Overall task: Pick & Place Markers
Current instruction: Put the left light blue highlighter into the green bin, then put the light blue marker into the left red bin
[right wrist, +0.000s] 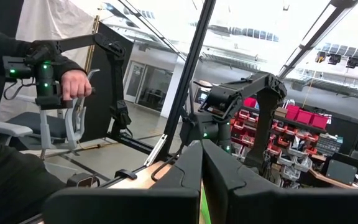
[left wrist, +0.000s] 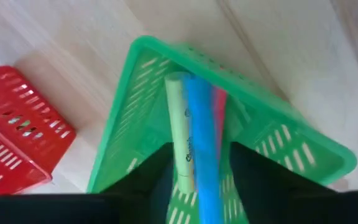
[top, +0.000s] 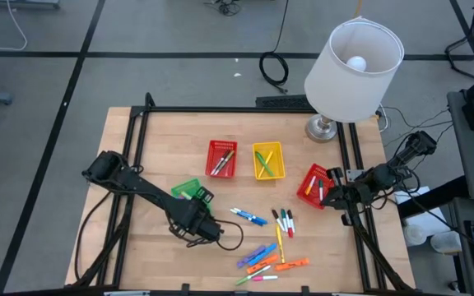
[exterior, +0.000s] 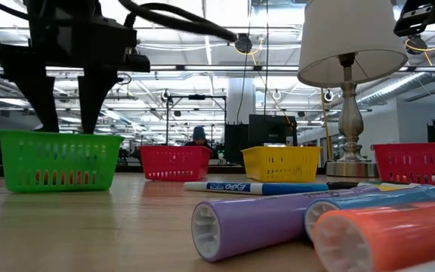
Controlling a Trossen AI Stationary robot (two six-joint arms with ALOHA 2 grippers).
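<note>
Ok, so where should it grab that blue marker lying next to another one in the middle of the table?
Probably around the middle of the blue marker, coming straight down from above. It lies flat on the table, so its long sides are the easy part to pinch across, and another blue marker lies right alongside it, with the rest off past one end.

4 baskets [top: 221, 159] sit mid-table, loose markers [top: 268, 247] in front, lamp [top: 350, 70] behind at right.

Green mesh basket [left wrist: 135, 118] holding light-green marker [left wrist: 179, 124], blue marker [left wrist: 201, 143] and pink-red marker [left wrist: 220, 112], two red baskets [top: 221, 159] [top: 313, 187], yellow basket [top: 268, 160], pale wood table [top: 163, 148], white lampshade [top: 352, 62], purple marker [exterior: 255, 219], orange marker [exterior: 384, 238]
</note>
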